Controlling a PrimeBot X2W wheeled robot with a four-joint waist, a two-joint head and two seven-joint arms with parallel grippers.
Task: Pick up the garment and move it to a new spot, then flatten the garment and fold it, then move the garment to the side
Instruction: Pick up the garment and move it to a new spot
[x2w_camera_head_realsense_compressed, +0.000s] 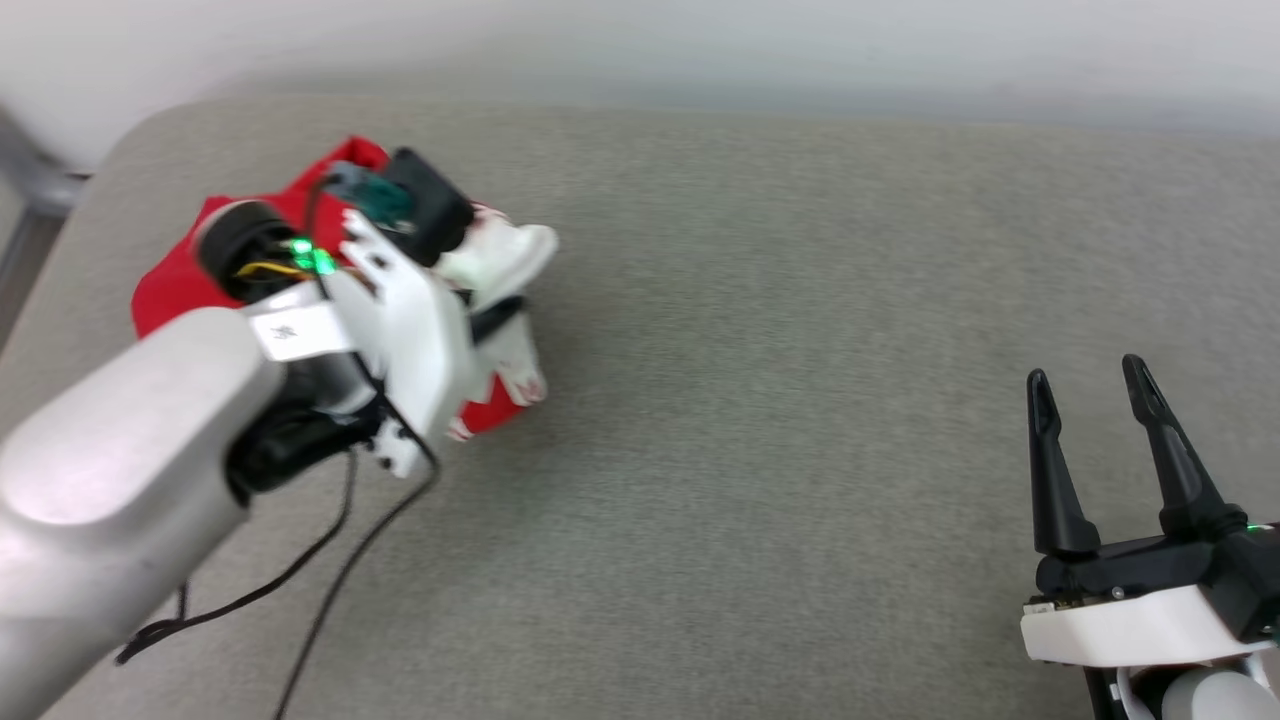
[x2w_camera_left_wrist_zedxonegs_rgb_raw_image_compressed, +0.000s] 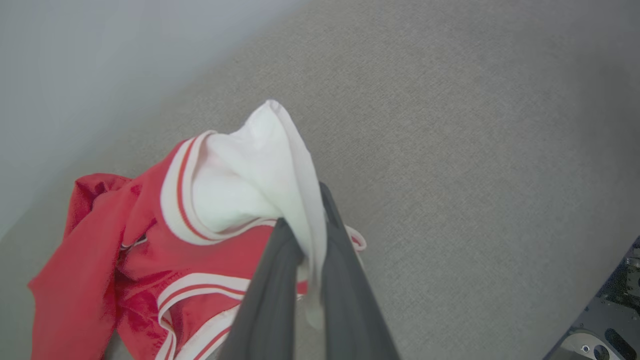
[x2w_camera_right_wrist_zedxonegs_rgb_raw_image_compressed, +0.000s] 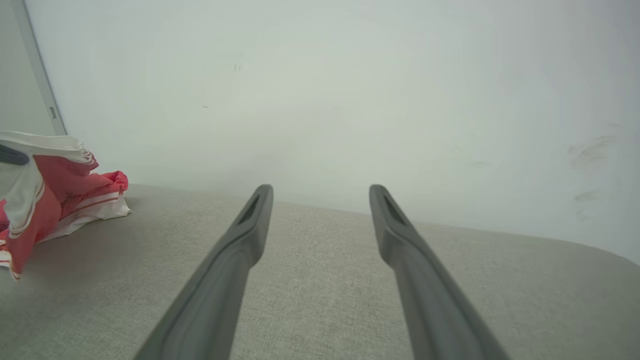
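Red garment (x2w_camera_left_wrist_zedxonegs_rgb_raw_image_compressed: 215, 255) bunched, long axis unclear, pinched by left tool (x2w_camera_left_wrist_zedxonegs_rgb_raw_image_compressed: 306, 220).

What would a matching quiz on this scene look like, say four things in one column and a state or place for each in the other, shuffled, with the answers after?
Column one:
1. left gripper
2. right gripper
3. garment
4. wall

Column two:
A. open, holding nothing
B. pale, behind the grey surface
C. shut, pinching fabric
D. crumpled, red and white, near the surface's left end

Pairs: 1-C, 2-A, 3-D, 4-B
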